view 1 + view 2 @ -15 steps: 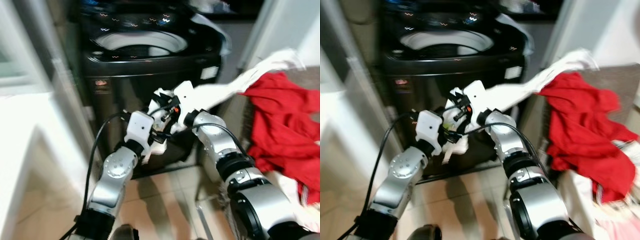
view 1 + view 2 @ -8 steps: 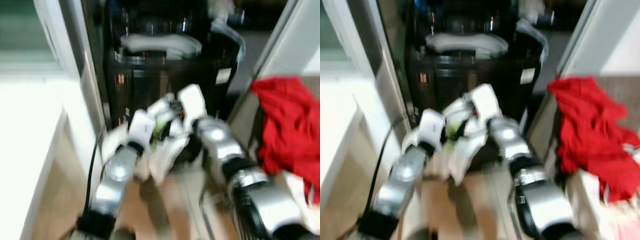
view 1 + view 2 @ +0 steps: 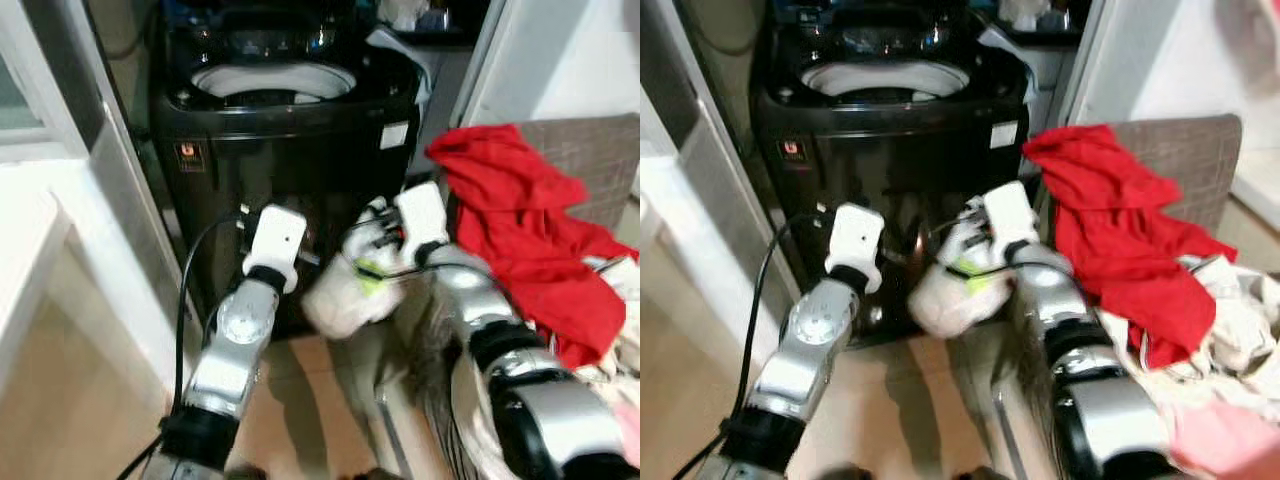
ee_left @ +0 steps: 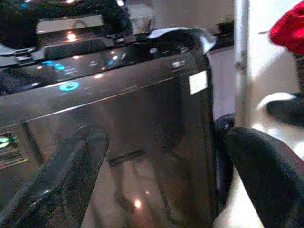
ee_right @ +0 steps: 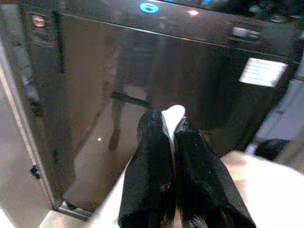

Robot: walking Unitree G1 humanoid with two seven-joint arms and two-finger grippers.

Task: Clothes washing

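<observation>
A white garment [image 3: 345,292] was clamped in the right gripper [image 5: 168,129] low in front of the open washer [image 3: 280,110]; left gripper [image 4: 156,156] was spread, empty; loading was barely begun, with the red clothes [image 3: 520,225] left piled by the washer's right side.

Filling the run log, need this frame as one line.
right gripper: shut on white garment | left gripper: open, empty | washing machine: lid open, ahead | red garment: on chair

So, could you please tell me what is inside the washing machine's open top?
The washing machine shows a pale drum rim round a dark opening. Whether laundry lies deeper inside cannot be seen; the front wall hides it.
</observation>
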